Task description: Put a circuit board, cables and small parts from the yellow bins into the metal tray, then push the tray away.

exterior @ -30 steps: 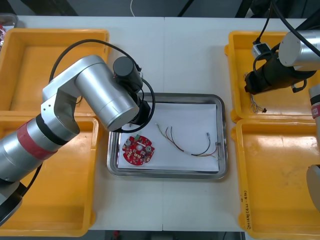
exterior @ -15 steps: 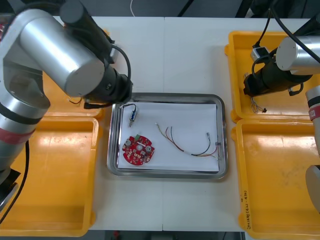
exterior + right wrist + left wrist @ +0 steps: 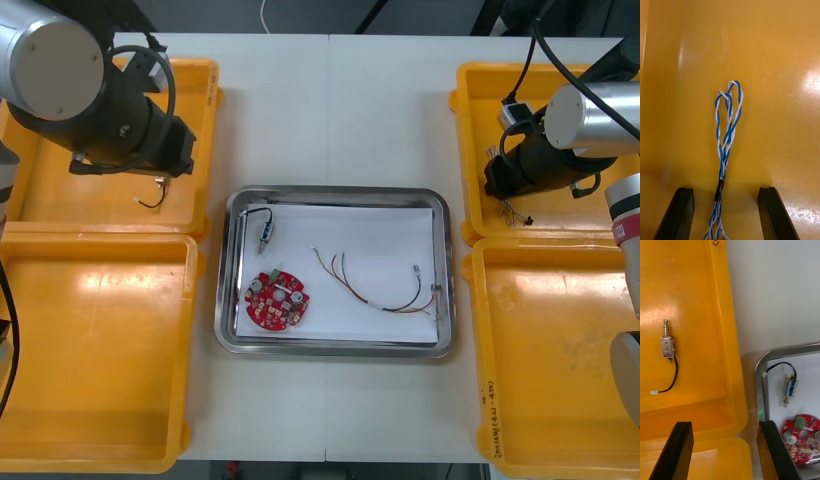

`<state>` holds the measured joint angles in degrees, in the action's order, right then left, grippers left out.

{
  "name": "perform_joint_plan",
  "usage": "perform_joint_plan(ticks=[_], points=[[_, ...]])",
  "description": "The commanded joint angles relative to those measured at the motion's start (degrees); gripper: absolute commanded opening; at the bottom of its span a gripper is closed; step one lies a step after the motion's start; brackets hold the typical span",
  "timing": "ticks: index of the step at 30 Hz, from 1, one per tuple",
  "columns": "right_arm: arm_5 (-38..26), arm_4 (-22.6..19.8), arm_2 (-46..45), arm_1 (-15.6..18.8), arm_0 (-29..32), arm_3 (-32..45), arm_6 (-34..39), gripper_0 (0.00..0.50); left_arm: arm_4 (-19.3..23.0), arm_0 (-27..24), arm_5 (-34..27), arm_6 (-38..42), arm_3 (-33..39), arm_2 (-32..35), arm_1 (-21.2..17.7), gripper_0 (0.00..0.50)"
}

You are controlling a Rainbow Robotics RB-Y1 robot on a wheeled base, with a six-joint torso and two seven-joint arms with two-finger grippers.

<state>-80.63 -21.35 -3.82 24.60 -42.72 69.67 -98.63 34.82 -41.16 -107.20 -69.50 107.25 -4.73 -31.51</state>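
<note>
The metal tray (image 3: 335, 351) lay in the middle of the table (image 3: 330, 110), white inside. It held three things: the round red circuit board (image 3: 277, 299) near its front left corner, a small metal part with a black lead (image 3: 264, 230) at its far left corner, and a thin cable of coloured wires (image 3: 385, 305) reaching almost to its right rim.

The left gripper (image 3: 724, 423) hung left of the tray and a little beyond it, over the wall of the far left yellow bin (image 3: 205, 120). Its fingers were spread wide and grasped nothing. On this bin's floor lay a second small metal part (image 3: 667, 345), well apart from the tray.

The right gripper (image 3: 725, 191) was right of the tray, low inside the far right yellow bin (image 3: 470, 130). Its fingers were released, one on each side of the twisted blue and white cable (image 3: 728, 123), and neither seemed to touch it.

Only narrow strips of table separated the tray's side rims from the bins. Beyond its far rim a wide stretch of table ran on between the two far bins.
</note>
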Motion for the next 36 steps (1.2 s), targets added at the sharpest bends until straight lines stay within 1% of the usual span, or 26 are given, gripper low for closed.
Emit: perform_joint_plan(ticks=[1, 5, 6, 7, 8, 10, 11, 12, 13, 14, 18, 23, 28, 33, 34, 36], points=[[0.5, -0.1, 1.5, -0.5, 0.4, 0.2, 2.6, 0.500, -1.0, -3.1, -0.5, -4.1, -4.1, 2.6, -2.1, 0.500], [0.5, -0.1, 1.6, -0.5, 0.8, 0.2, 2.6, 0.500, -1.6, -4.5, 1.5, -7.3, -8.3, 3.4, -2.1, 0.500], [0.5, -0.1, 1.6, -0.5, 0.8, 0.2, 2.6, 0.491, -1.6, -4.7, 1.8, -7.8, -8.8, 3.6, -2.1, 0.500], [0.4, -0.1, 1.6, -0.5, 0.8, 0.2, 2.6, 0.410, -1.6, -5.0, 2.6, -8.6, -10.0, 3.8, -2.1, 0.500], [0.1, 0.0, 1.5, -0.5, 0.8, 0.2, 2.6, 0.248, -1.6, -5.3, 3.5, -9.6, -11.4, 3.9, -2.1, 0.500], [-0.4, 0.1, 1.6, -0.5, 0.8, 0.2, 2.6, 0.083, -1.7, -5.9, 4.8, -10.9, -13.6, 3.9, -2.1, 0.500], [-0.7, 0.2, 1.5, -0.5, 0.8, 0.2, 2.6, 0.048, -1.9, -6.3, 5.6, -11.8, -15.1, 3.9, -2.1, 0.500], [-0.7, 0.2, 1.5, -0.5, 0.8, 0.2, 2.6, 0.036, -1.9, -6.5, 6.0, -12.2, -15.8, 3.9, -2.1, 0.500], [-0.8, 0.2, 1.5, -0.4, 0.8, 0.3, 2.6, 0.012, -1.9, -6.7, 6.8, -12.9, -17.3, 3.9, -2.1, 0.500], [-0.8, 0.3, 1.5, -0.3, 0.8, 0.2, 2.6, 0.000, -1.9, -7.1, 7.4, -13.1, -18.5, 3.9, -2.1, 0.500], [-0.8, 0.3, 1.2, -0.2, 0.7, 0.4, 2.5, 0.000, -2.2, -7.9, 9.9, -13.8, -22.3, 3.4, -2.1, 0.500], [-2.3, 0.5, 0.0, 0.9, 0.7, 2.9, 1.9, 0.000, -2.0, -8.5, 15.3, -15.0, -28.3, 1.7, -2.1, 0.500], [-8.8, 1.8, -1.9, 2.2, 0.7, 8.0, 1.6, 0.000, -1.9, -8.5, 19.0, -15.8, -32.0, 0.0, -2.1, 0.500], [-17.2, 1.9, -5.4, 3.4, 0.6, 14.3, 1.0, 0.000, -1.6, -8.5, 22.4, -16.5, -35.9, -0.9, -1.4, 0.500], [-18.1, 1.9, -5.9, 3.7, 0.7, 15.1, 1.0, 0.000, -1.6, -8.5, 22.7, -16.5, -36.1, -1.0, -1.4, 0.500], [-21.8, 1.6, -7.3, 4.1, 0.7, 18.0, 0.7, 0.000, -1.8, -8.5, 24.2, -16.5, -36.9, -1.7, -1.1, 0.500]])
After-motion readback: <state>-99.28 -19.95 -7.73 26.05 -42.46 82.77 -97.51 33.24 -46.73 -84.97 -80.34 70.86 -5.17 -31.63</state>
